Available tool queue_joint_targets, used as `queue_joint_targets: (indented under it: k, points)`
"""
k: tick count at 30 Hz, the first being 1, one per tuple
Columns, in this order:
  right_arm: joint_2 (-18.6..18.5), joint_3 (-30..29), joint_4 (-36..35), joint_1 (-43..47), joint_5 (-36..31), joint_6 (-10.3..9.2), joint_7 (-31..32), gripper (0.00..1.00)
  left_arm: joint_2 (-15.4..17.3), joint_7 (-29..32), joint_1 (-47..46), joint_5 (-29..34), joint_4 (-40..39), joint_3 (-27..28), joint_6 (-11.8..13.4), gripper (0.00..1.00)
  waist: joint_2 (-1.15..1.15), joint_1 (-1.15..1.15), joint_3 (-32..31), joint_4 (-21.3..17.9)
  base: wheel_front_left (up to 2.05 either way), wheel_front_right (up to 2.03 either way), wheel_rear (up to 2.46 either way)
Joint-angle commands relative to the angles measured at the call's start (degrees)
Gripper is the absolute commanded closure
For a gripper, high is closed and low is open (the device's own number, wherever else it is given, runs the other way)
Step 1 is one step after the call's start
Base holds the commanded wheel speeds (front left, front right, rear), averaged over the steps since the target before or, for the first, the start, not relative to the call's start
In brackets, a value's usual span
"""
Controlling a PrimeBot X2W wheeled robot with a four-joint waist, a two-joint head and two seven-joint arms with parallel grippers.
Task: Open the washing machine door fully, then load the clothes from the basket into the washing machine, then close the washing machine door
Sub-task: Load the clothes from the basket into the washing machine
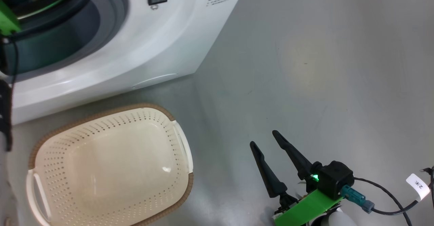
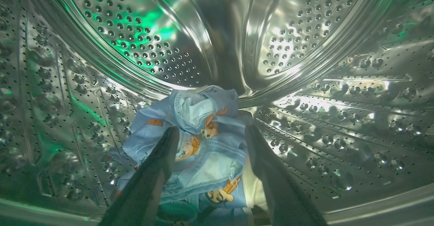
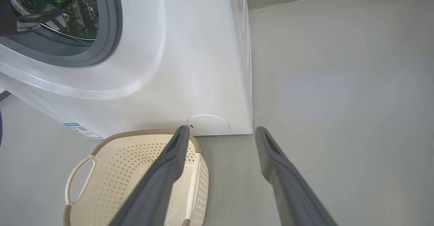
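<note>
Blue clothes (image 2: 200, 107) lie just ahead of wide-open left claw (image 2: 212, 130), inside washing machine (image 2: 322, 117); right claw (image 1: 263, 138) wide, empty.

Head, right wrist down onto shared basket (image 1: 164, 126); left wrist inside drum (image 2: 339, 117).

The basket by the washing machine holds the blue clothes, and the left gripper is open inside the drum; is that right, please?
Not quite: the head view shows the basket empty. The clothes lie in the drum, before the open left gripper, as the left wrist view shows. The rest is right.
</note>
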Motion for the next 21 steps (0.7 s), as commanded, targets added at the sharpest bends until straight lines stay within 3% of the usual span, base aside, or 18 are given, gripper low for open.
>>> queue_joint_targets:
  k: [1, 21]
  points:
    - [-0.15, 0.7, -0.93, 1.36, -0.6, 0.16, -0.28, 0.0, 1.64, -0.33, 2.14, -0.03, -2.6, 0.73, 0.51, 0.0, 0.0, 0.0, -0.48, 0.55, 0.0, 0.0, 0.0]
    - [-0.15, -0.73, 1.61, 1.58, -0.99, 0.16, -0.28, 0.0, -7.39, -0.34, 21.38, 1.65, -16.2, 1.82, -0.59, 0.0, 0.0, 0.0, -11.23, 8.13, 0.0, 0.0, 0.0]
